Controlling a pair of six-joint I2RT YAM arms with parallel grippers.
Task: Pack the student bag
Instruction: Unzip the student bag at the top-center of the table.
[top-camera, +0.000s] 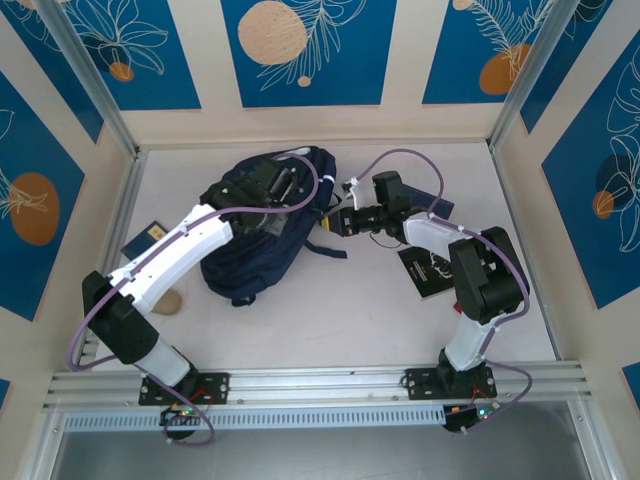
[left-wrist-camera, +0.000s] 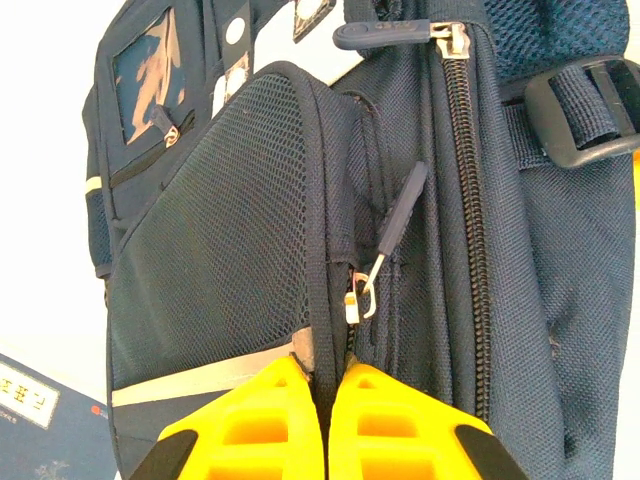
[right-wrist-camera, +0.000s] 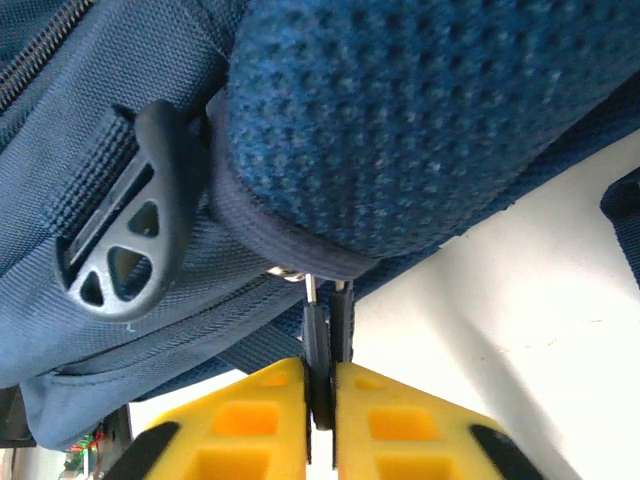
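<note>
Toward the back of the table (top-camera: 330, 330), slightly left of centre from overhead, the student bag (top-camera: 240, 255) lay slumped on its side, and I saw both arms reaching in to it from opposite sides. My left gripper (top-camera: 278, 185) sat over the bag's far end, while my right gripper (top-camera: 335, 222) met the bag's right edge, beside a loose strap (top-camera: 325, 248). Through the left wrist camera the yellow fingers (left-wrist-camera: 260, 425) were pressed together with a dark fabric seam (left-wrist-camera: 322, 300) pinched between them. That seam bordered the mesh pocket (left-wrist-camera: 220, 220), and a small metal slider (left-wrist-camera: 358, 298) with its navy pull (left-wrist-camera: 400, 205) hung just beside it. Through the right wrist camera the fingertips (right-wrist-camera: 385, 400) were likewise closed, clamped on two thin dark zipper tabs (right-wrist-camera: 322, 335) that hung beneath the bag's padded mesh panel (right-wrist-camera: 430, 120), with a plastic strap buckle (right-wrist-camera: 120, 240) off to the left. One flat dark book (top-camera: 145, 240) lay left of the bag, apart from it, and another (top-camera: 428, 272) lay by the right arm.
</note>
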